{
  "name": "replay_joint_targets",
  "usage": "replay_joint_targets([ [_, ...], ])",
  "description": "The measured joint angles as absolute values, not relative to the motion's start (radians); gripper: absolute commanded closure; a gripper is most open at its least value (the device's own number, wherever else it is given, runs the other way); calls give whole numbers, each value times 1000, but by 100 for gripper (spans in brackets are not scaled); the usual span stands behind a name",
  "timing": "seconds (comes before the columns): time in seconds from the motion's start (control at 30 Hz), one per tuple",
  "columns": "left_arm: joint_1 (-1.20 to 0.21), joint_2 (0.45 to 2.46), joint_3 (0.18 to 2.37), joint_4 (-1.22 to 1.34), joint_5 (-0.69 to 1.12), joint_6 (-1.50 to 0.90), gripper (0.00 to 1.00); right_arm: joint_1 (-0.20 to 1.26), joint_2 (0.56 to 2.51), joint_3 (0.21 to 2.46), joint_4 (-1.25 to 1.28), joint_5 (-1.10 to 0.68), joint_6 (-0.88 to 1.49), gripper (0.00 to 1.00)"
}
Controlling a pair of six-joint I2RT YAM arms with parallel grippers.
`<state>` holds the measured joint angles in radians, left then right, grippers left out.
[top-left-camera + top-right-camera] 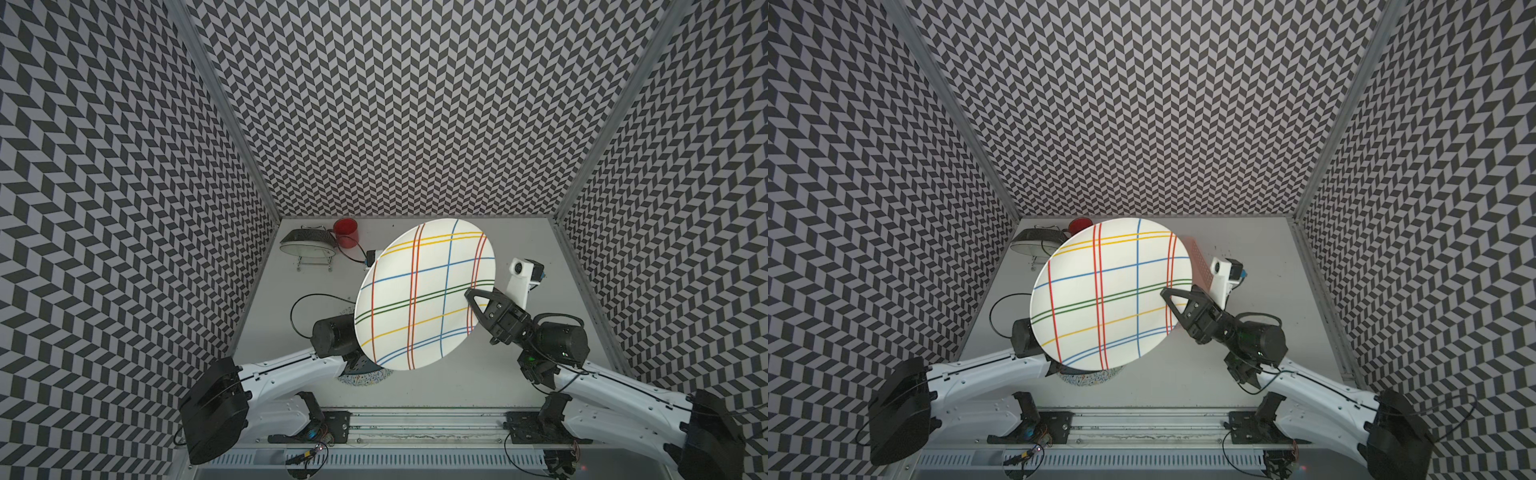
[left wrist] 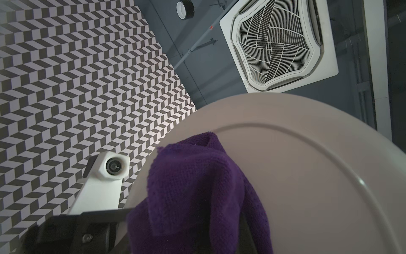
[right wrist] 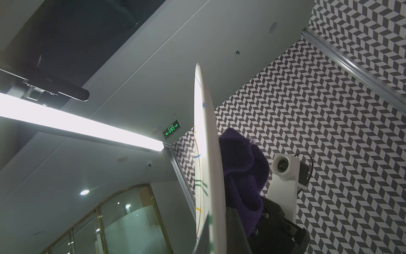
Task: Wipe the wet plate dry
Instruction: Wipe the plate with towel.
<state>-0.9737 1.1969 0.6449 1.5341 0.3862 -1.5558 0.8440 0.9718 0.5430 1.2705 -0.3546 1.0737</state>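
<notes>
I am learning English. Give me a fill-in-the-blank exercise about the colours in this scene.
The right hand grips the striped plate by its rim; the left hand holds a ____ cloth under it.
Besides red, blue and yellow, the plate has ____ stripes.
The mug in the far corner is ____.
Missing: purple, green, red.

Black-and-white chevron walls (image 1: 395,104) close in three sides of a pale grey tabletop (image 1: 436,386), joined at the back corners by aluminium posts (image 1: 224,104). Overhead, the left wrist view shows a white square vent (image 2: 279,44) set in a dark grey ceiling (image 2: 197,55). The right wrist view shows a bright strip light (image 3: 77,125), a green exit sign (image 3: 171,129), a small round downlight (image 3: 84,192) and a curved glass partition (image 3: 131,220).
</notes>
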Motion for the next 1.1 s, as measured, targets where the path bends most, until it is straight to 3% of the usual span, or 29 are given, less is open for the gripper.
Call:
replay_joint_targets([
  [0.23,-979,1149,545,1524,340,-1525,100,728,909,555,1174,-310,1111,100],
  [0.43,-909,978,464,1420,341,-1489,100,656,827,515,1077,-236,1127,100],
  [0.57,-841,750,476,1141,331,-1318,100,636,771,475,989,-164,1085,100],
  [0.73,-885,533,637,641,112,-907,100,632,734,421,790,-114,1008,100],
  [0.87,-899,575,712,409,-51,-672,100,632,720,420,657,-113,950,100],
  [1.1,-926,867,761,127,-292,-443,100,632,709,421,590,-141,885,100],
])
